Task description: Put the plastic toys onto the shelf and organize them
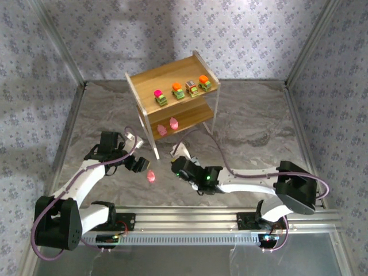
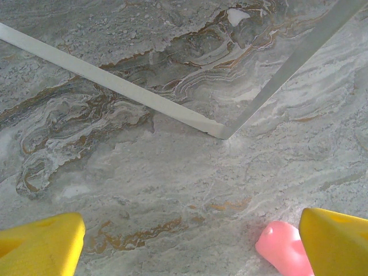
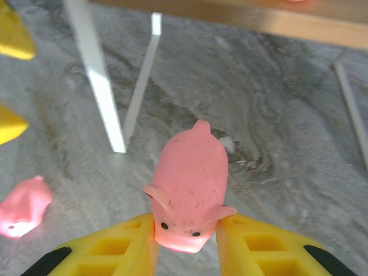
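Top external view: light wooden shelf [image 1: 167, 77] toward the back of the marbled table [image 1: 259, 132], with four cars in a row on the top tier: pink-topped car [image 1: 161, 98], orange-topped car [image 1: 178, 91], brown-topped car [image 1: 191, 87], second orange-topped car [image 1: 204, 83]. On the lower tier, first pink figure [image 1: 162, 130] and second pink figure [image 1: 173, 122] side by side near the left end. Loose pink figure [image 1: 152, 176] down on the table, just in front of the shelf's near-left leg [image 1: 150, 141], between the two grippers. Left wrist view: left gripper [image 2: 192, 224] released, yellow fingers [image 2: 40, 241] spread wide over bare marble, loose pink figure just beside the inner face of one finger; touching or not, cannot tell. Right wrist view: right gripper [image 3: 186, 225] clenched on a pink pig [image 3: 190, 178], gripped at the head, eyes and ears toward the camera, rear end toward the shelf leg. Lifted clear of the table.
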`<state>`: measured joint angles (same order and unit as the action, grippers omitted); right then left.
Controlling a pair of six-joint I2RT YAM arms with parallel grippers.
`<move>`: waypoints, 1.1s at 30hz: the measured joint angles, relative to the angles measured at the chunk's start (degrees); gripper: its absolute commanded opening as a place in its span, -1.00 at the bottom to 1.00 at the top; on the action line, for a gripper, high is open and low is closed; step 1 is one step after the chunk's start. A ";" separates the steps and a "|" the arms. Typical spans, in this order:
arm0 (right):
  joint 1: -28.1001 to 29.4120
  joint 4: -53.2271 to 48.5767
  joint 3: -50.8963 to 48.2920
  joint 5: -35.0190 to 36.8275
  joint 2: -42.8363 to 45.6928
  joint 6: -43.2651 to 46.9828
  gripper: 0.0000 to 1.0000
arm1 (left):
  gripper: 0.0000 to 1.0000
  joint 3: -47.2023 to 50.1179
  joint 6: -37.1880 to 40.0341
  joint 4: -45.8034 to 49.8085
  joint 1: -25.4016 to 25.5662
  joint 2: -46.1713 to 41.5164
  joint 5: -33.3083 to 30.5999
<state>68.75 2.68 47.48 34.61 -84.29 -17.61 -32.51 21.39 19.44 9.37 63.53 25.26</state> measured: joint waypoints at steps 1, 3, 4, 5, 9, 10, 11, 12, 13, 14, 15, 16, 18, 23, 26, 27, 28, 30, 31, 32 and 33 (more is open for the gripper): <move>-0.92 -0.55 0.02 -0.09 0.50 0.44 -0.33 | 0.92 0.00 0.00 0.00 0.00 0.00 0.00; -2.71 -1.73 0.02 -0.52 1.33 1.22 -0.34 | 0.92 0.00 0.00 0.00 0.00 0.00 0.00; -3.63 -2.45 0.15 -0.87 1.62 1.66 -0.33 | 0.92 0.00 0.00 0.00 0.00 -0.02 0.00; -4.50 -3.19 0.44 -1.14 1.84 2.10 -0.33 | 0.92 0.00 0.00 0.00 0.00 0.00 0.00; -7.34 -5.18 1.92 -2.21 2.82 3.98 -0.34 | 0.92 0.00 0.00 0.00 0.00 0.00 0.00; -7.82 -5.55 2.45 -2.45 3.04 4.48 -0.33 | 0.92 0.00 0.00 0.00 0.00 0.00 0.00; -8.31 -5.73 2.97 -2.54 3.26 5.05 -0.33 | 0.92 0.00 0.00 0.00 0.00 0.00 0.00; -8.72 -5.95 3.45 -2.71 3.43 5.40 -0.34 | 0.92 0.00 0.00 0.00 0.00 0.00 0.00; -9.11 -6.01 3.91 -2.93 3.56 5.77 -0.33 | 0.92 0.00 0.00 0.00 0.00 0.00 0.00; -9.53 -6.21 4.35 -3.13 3.74 6.19 -0.33 | 0.92 0.00 0.00 0.00 0.00 0.00 0.00; -9.86 -6.34 4.66 -3.39 3.91 6.56 -0.33 | 0.92 0.00 0.00 0.00 0.00 0.00 0.00; -10.27 -6.43 4.94 -3.63 4.13 6.82 -0.33 | 0.92 0.00 0.00 0.00 0.00 0.00 0.00; -10.99 -6.58 5.51 -4.02 4.39 7.23 -0.33 | 0.92 0.00 0.00 0.00 0.00 -0.02 0.00; -12.92 -6.78 6.38 -4.81 4.48 8.59 -0.33 | 0.92 0.00 0.00 0.00 0.00 -0.02 0.00; -13.94 -6.60 6.47 -5.14 4.48 9.40 -0.34 | 0.92 0.00 0.00 0.00 0.00 -0.09 0.00; -14.27 -6.45 6.47 -5.40 4.48 9.60 -0.34 | 0.92 0.00 0.00 0.00 0.00 -0.09 0.00; -14.62 -6.29 6.49 -5.55 4.48 9.75 -0.34 | 0.92 0.00 0.00 0.00 0.00 -0.09 0.00; -15.32 -5.99 6.78 -5.95 4.48 9.99 -0.33 | 0.92 0.00 0.00 0.00 0.00 -0.09 0.00; -15.67 -5.77 6.97 -6.08 4.48 10.16 -0.34 | 0.92 0.00 0.00 0.00 0.00 -0.09 0.00; -16.00 -5.60 7.28 -6.29 4.48 10.25 -0.33 | 0.92 0.00 0.00 0.00 0.00 -0.09 0.00; -16.24 -5.35 7.52 -6.54 4.42 10.43 -0.34 | 0.92 0.00 0.00 0.00 0.00 -0.09 0.00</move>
<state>52.51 -2.68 55.00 28.08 -79.88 -7.18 -32.51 21.39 19.44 9.37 63.44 25.26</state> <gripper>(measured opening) 0.333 0.961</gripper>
